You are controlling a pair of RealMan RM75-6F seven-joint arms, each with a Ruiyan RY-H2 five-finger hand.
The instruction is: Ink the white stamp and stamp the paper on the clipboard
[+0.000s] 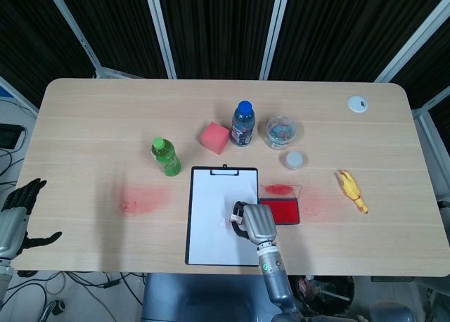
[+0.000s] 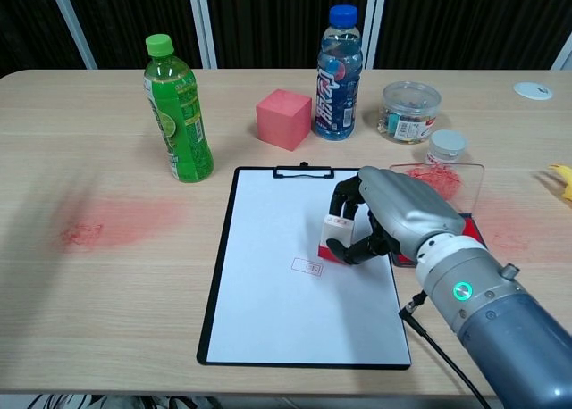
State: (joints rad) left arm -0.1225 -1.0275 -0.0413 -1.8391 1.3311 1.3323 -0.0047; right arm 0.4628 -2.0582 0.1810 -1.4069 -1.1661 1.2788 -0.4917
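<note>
Stamp (image 2: 334, 237) partly covered by fingers of right hand (image 2: 386, 214); base visible. Ink pad (image 2: 469, 228) partly hidden behind the wrist. Left hand (image 1: 20, 211) cut off at picture edge.
</note>
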